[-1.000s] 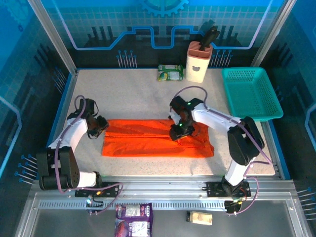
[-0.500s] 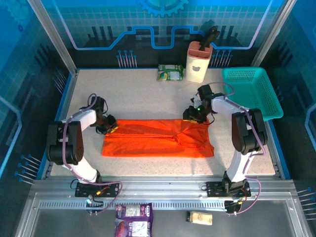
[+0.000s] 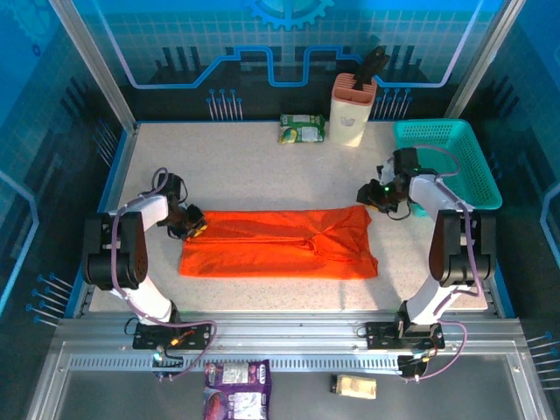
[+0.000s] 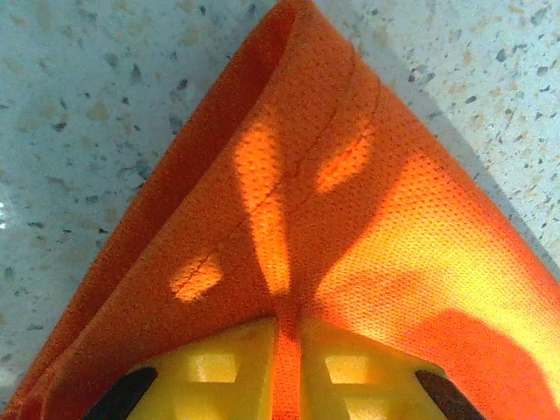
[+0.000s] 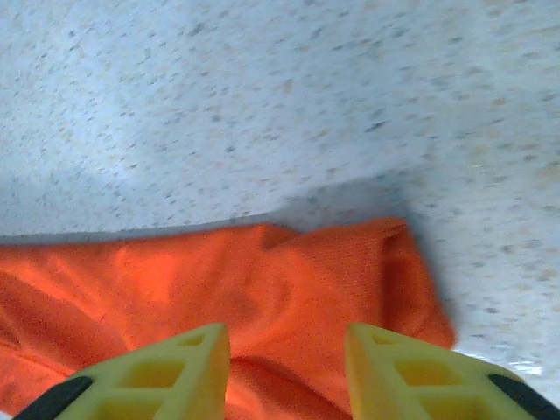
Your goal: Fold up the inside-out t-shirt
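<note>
Orange t-shirt (image 3: 278,243) lying flat as long folded strip in middle of bench (image 3: 254,166). Sleeves and neck hard to make out among folds. In left wrist view, shirt corner running off picture edges.

Left fingers (image 3: 195,226) pinching far left corner of shirt. Close up, thin band of cloth sitting squeezed between yellow fingers (image 4: 219,372).

Left arm reaching low, bending at elbow.

Right fingers (image 3: 373,194) standing spread apart over far right corner. Cannot tell if they are touching cloth.

Right arm stretching forward, wrist turning left, beside teal basket (image 3: 446,166).
</note>
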Available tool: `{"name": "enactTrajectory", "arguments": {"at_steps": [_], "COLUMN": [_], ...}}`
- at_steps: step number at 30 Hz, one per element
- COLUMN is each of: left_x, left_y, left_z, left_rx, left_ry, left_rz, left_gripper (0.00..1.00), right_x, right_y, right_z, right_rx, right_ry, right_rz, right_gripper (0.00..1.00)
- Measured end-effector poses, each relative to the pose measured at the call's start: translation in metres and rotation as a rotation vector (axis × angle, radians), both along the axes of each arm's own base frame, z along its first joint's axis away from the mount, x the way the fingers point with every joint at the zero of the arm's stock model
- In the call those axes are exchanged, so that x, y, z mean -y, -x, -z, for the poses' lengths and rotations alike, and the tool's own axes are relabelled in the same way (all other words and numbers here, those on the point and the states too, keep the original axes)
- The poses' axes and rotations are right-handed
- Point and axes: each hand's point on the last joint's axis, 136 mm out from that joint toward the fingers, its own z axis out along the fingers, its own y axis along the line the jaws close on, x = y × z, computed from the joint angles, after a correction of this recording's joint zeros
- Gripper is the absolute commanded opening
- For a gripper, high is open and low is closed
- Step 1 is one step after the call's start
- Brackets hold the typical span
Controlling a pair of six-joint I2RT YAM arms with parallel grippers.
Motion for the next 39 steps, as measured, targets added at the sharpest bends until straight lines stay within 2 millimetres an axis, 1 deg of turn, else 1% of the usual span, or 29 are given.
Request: {"name": "enactTrajectory", "arguments": {"at_steps": [1,3,6,9,10,13,14,24,25,27,30,32,35,37,39], "left_x": [0.0,0.0,0.0,0.0,0.0,0.0,0.0,-0.001,-0.001,-0.001,-0.001,-0.001,0.006,0.019,0.038], "left_y": [0.0,0.0,0.0,0.0,0.0,0.0,0.0,0.0,0.0,0.0,0.0,0.0,-0.008,-0.015,-0.021], "left_z": [0.0,0.0,0.0,0.0,0.0,0.0,0.0,0.0,0.0,-0.001,-0.006,-0.016,-0.041,-0.062,-0.083], "left_rx": [0.0,0.0,0.0,0.0,0.0,0.0,0.0,0.001,0.001,0.002,0.012,0.03,0.087,0.142,0.198], "left_ry": [0.0,0.0,0.0,0.0,0.0,0.0,0.0,-0.001,-0.001,-0.001,-0.002,-0.004,-0.009,-0.01,-0.004], "left_rz": [0.0,0.0,0.0,0.0,0.0,0.0,0.0,-0.002,-0.003,-0.004,-0.004,-0.003,0.019,0.056,0.1], "left_gripper": [0.15,0.15,0.15,0.15,0.15,0.15,0.15,0.15,0.15,0.16,0.18,0.19,0.21,0.21,0.22], "right_x": [0.004,0.006,0.003,0.0,-0.001,-0.002,-0.002,0.008,0.008,0.009,0.011,0.011,0.011,0.011,0.01], "right_y": [0.002,0.006,0.012,0.021,0.025,0.031,0.032,0.034,0.034,0.034,0.035,0.038,0.045,0.05,0.058], "right_z": [0.004,0.012,0.025,0.039,0.043,0.048,0.048,0.054,0.055,0.055,0.054,0.049,0.027,0.009,-0.007], "right_rx": [-0.011,-0.036,-0.073,-0.116,-0.129,-0.144,-0.146,-0.162,-0.162,-0.163,-0.167,-0.159,-0.117,-0.074,-0.035], "right_ry": [0.001,-0.003,-0.021,-0.036,-0.04,-0.046,-0.046,0.008,0.011,0.017,0.025,0.03,0.034,0.036,0.038], "right_rz": [0.006,0.005,-0.012,-0.021,-0.024,-0.035,-0.034,-0.012,-0.012,-0.01,-0.006,-0.001,0.005,0.005,0.004], "right_gripper": [0.37,0.36,0.34,0.28,0.24,0.03,0.0,0.0,0.01,0.1,0.21,0.24,0.27,0.28,0.28]}}
